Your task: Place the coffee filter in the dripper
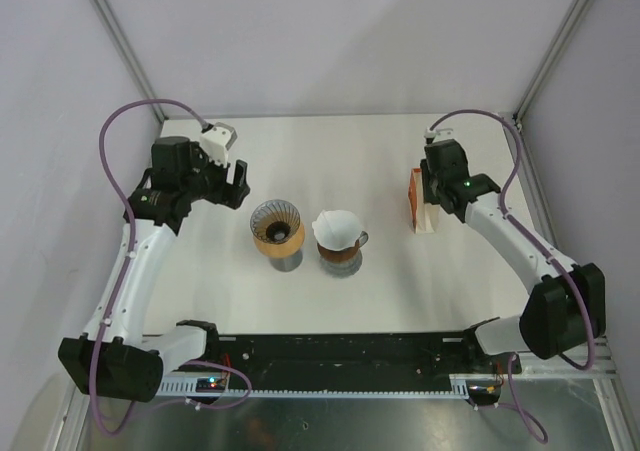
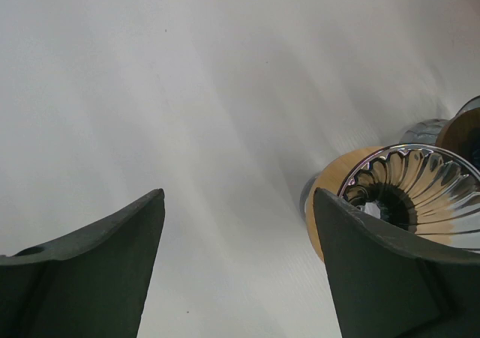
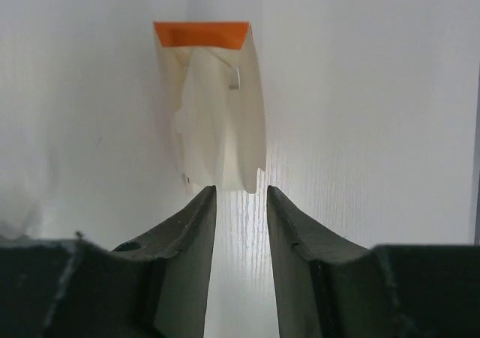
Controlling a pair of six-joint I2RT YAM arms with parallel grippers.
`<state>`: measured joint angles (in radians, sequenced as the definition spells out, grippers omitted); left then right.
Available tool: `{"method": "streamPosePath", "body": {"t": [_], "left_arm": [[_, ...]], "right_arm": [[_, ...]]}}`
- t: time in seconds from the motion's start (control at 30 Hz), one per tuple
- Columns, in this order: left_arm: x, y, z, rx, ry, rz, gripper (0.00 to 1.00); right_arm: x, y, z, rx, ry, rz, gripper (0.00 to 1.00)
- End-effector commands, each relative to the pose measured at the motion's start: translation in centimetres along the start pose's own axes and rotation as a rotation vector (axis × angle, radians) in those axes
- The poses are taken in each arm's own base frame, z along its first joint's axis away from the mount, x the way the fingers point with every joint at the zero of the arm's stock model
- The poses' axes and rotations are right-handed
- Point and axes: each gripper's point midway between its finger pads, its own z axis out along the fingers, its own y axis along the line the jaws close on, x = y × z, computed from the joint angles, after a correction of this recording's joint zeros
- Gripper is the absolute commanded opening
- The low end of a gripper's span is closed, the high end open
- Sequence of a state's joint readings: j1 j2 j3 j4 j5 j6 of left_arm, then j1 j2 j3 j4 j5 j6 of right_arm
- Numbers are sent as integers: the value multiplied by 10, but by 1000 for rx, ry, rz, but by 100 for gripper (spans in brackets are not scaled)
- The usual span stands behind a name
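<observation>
Cream paper, the filter stack (image 3: 217,121) stands in an orange-topped holder (image 3: 201,34) on the right of the table (image 1: 380,151), well apart from the empty ribbed dripper (image 1: 277,226) at centre. My right gripper (image 3: 241,191) sits at the stack's near edge, jaws narrowly parted, clamping nothing I can see. The left gripper (image 2: 238,197) gapes wide and empty beside the dripper. I'd ease forward so that only one sheet gets pinched.
</observation>
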<state>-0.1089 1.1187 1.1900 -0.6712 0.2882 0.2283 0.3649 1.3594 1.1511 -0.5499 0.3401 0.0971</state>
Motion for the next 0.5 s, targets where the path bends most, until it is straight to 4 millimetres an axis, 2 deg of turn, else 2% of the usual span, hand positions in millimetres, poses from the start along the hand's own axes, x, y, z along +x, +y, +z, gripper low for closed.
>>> {"method": "streamPosePath", "body": {"t": [0.0,0.27,0.47], "left_arm": [[-3,10,-2,-49,-32,23,84],[4,10,3,-41,-18,18,84],[4,10,4,-38,-19,18,84]], "right_arm": [[-7,-4,12,42,-35,35,39],[17,12,45,3,50,16,40],[27,13,67,3,85,25,36]]}}
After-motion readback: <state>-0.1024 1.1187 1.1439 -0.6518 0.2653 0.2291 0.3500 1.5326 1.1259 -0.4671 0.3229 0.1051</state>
